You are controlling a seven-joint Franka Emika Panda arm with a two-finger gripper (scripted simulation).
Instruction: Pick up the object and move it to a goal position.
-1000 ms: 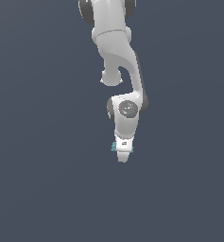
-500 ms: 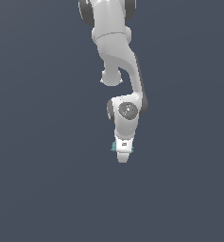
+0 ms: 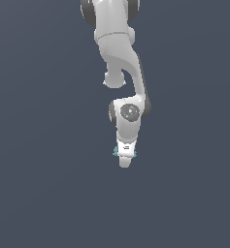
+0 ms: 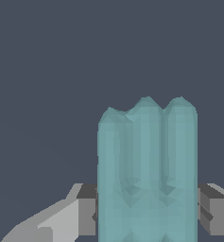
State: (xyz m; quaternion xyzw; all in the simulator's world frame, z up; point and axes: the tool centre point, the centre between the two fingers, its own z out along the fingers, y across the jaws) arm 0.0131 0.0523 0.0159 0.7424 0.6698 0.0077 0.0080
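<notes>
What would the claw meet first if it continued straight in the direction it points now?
The teal-green piece already sits between the fingers of the claw. Beyond it, the wrist view shows only the plain dark surface, so that probably comes next. How far away it lies is unclear.

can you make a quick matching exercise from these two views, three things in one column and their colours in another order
Things:
1. object
2. arm
3. claw fingers

Colours:
a. white
b. grey with dark tips
c. teal-green

Pairs: 1-c, 2-a, 3-b
</notes>
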